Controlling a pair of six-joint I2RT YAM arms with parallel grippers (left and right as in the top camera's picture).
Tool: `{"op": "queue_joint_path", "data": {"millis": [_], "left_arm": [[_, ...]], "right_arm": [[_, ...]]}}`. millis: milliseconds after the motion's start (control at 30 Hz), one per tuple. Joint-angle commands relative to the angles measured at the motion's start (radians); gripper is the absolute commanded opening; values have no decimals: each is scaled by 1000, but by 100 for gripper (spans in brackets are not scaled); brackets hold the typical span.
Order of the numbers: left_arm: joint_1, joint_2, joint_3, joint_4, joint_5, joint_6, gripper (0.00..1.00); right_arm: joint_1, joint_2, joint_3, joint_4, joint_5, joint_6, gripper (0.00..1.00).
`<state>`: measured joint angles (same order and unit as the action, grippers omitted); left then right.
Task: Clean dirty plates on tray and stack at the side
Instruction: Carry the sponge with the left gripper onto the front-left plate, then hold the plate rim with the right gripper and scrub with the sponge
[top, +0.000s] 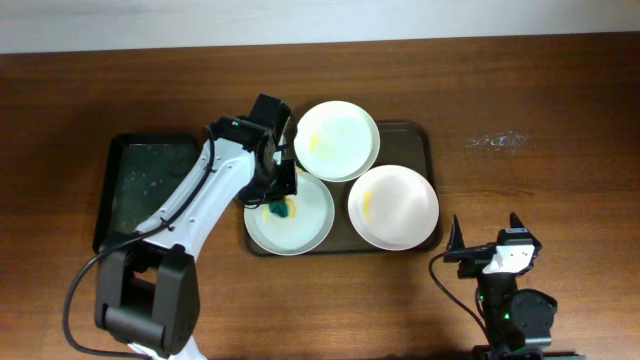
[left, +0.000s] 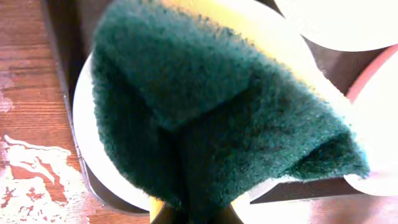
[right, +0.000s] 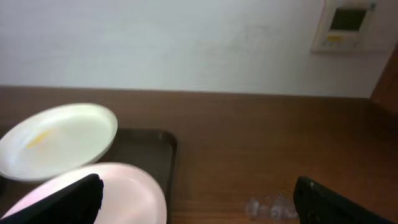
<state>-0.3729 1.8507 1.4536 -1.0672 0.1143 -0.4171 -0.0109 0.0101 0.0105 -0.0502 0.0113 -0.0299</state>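
The dark brown tray (top: 408, 140) holds three white plates. The bluish plate (top: 305, 225) lies at its front left, a plate with a yellow smear (top: 340, 140) at the back, and another smeared plate (top: 395, 208) at the right. My left gripper (top: 281, 196) is shut on a green and yellow sponge (top: 283, 210) and holds it above the bluish plate. In the left wrist view the sponge (left: 217, 106) fills the frame over that plate (left: 93, 146). My right gripper (top: 487, 243) is open and empty, off the tray at the front right; its view shows two plates (right: 59, 137) (right: 130, 193).
A smaller black tray (top: 145, 185) with wet specks lies left of the brown tray, under my left arm. Water drops (top: 495, 140) sit on the wood table at the back right. A wall with a panel (right: 345, 25) stands behind the table.
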Motion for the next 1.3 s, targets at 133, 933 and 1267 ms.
{"op": "queue_joint_path", "data": {"millis": [133, 933, 1267], "left_arm": [[3, -11, -16, 24, -26, -20, 0], [3, -11, -16, 39, -26, -20, 0], [-2, -11, -40, 42, -25, -56, 8]], "right_arm": [[-3, -2, 137, 650, -389, 359, 98], [494, 1935, 1255, -387, -330, 305, 43], [522, 1994, 1246, -429, -260, 309, 23]]}}
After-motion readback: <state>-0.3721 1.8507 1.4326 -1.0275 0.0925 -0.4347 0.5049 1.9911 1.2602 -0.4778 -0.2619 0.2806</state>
